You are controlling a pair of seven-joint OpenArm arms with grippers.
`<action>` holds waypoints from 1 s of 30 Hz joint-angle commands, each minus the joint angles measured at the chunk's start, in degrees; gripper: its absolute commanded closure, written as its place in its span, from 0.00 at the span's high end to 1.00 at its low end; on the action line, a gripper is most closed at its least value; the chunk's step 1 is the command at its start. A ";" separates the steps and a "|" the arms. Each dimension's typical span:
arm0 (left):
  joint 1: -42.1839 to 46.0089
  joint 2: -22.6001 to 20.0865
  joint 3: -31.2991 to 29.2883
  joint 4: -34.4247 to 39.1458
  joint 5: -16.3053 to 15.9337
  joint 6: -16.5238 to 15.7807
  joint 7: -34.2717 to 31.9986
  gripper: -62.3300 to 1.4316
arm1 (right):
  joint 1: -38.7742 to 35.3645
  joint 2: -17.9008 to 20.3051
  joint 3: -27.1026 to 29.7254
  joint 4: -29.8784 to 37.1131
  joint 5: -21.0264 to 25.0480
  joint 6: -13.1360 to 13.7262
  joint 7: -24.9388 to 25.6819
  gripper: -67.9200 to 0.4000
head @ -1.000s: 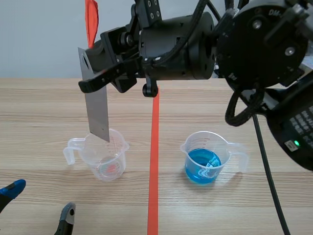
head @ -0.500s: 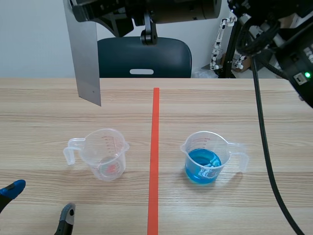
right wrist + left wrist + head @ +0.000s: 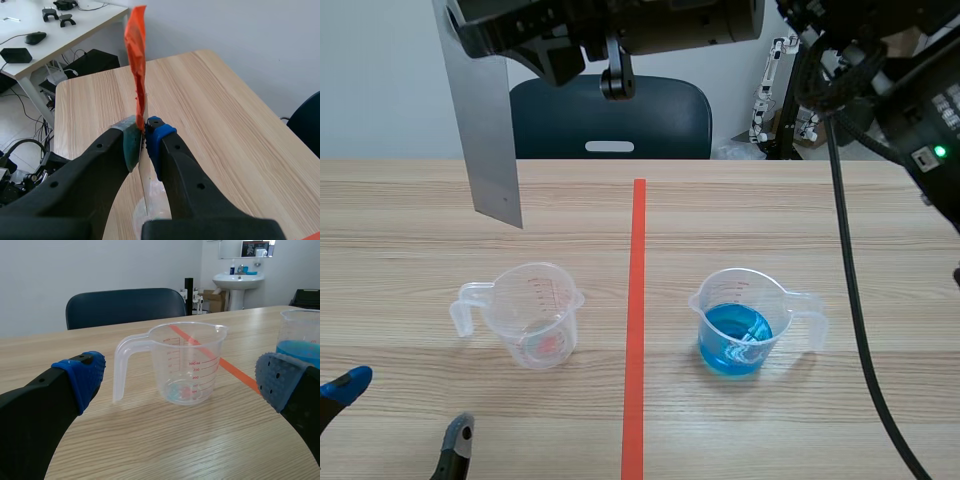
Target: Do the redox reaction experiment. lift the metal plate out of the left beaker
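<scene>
The metal plate [image 3: 485, 130] is judged to be thin, stiff and light, with smooth faces that may prove slippery when wet. It is best taken by its two flat faces near the upper end, well clear of the lower end meant for the liquid. The right end effector [image 3: 145, 137] is clamped on it in just that way, a pad pressed to each face just below an orange tag [image 3: 136, 55] at the plate's top. The plate is held upright in the air over the left half of the worktop [image 3: 400, 250], wholly out of the left beaker [image 3: 535, 315], with its lower edge above the rim and toward the far edge. The left end effector [image 3: 180, 382] is spread wide and empty near the worktop's near left corner, with the left beaker ahead of it. One plate, one tag, two end effectors and two clear plastic beakers are counted; a small reddish patch is seen at the left beaker's bottom, and the right beaker [image 3: 745, 325] is part filled with blue liquid. Both beakers are judged light and easily tipped
</scene>
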 commanded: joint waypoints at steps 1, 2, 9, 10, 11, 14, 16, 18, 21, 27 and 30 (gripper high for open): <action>0.46 -0.33 -0.31 0.59 -0.15 0.00 -0.85 1.00 | 0.85 -0.22 0.00 0.90 0.57 -0.04 0.90 0.01; 0.46 -0.33 -0.31 0.59 -0.15 0.02 -0.85 1.00 | 0.83 -0.22 0.00 0.90 0.57 -0.04 0.85 0.01; 0.46 -0.33 -0.31 0.59 -0.15 0.02 -0.87 1.00 | 0.70 -0.31 0.00 0.90 2.14 -0.04 0.44 0.01; 0.46 -0.33 -0.31 0.59 -0.15 0.02 -0.85 1.00 | 0.50 -0.50 0.00 0.90 2.03 -0.04 0.22 0.01; 0.46 -0.33 -0.31 0.59 -0.13 0.02 -0.87 1.00 | 0.37 -0.70 0.00 0.90 2.03 -0.02 -0.04 0.01; 0.44 -0.33 -0.31 0.59 -0.15 0.02 -0.87 1.00 | 0.22 -1.01 0.00 0.90 1.84 0.00 -0.37 0.01; 0.44 -0.33 -0.31 0.59 -0.15 0.02 -0.85 1.00 | 0.24 -1.01 0.02 0.90 1.75 0.00 -0.33 0.01; 0.44 -0.33 -0.31 0.59 -0.15 0.02 -0.85 1.00 | 0.24 -1.01 0.02 0.90 1.38 0.00 -0.33 0.01; 0.44 -0.33 -0.31 0.59 -0.15 0.02 -0.85 1.00 | 0.24 -0.98 0.02 0.90 1.38 0.00 -0.33 0.01; 0.44 -0.33 -0.31 0.59 -0.15 0.02 -0.85 1.00 | 0.24 -0.98 0.02 0.90 1.38 0.00 -0.33 0.01; 0.46 -0.33 -0.31 0.59 -0.15 0.02 -0.85 1.00 | 0.24 -0.98 0.02 0.90 1.38 0.00 -0.35 0.01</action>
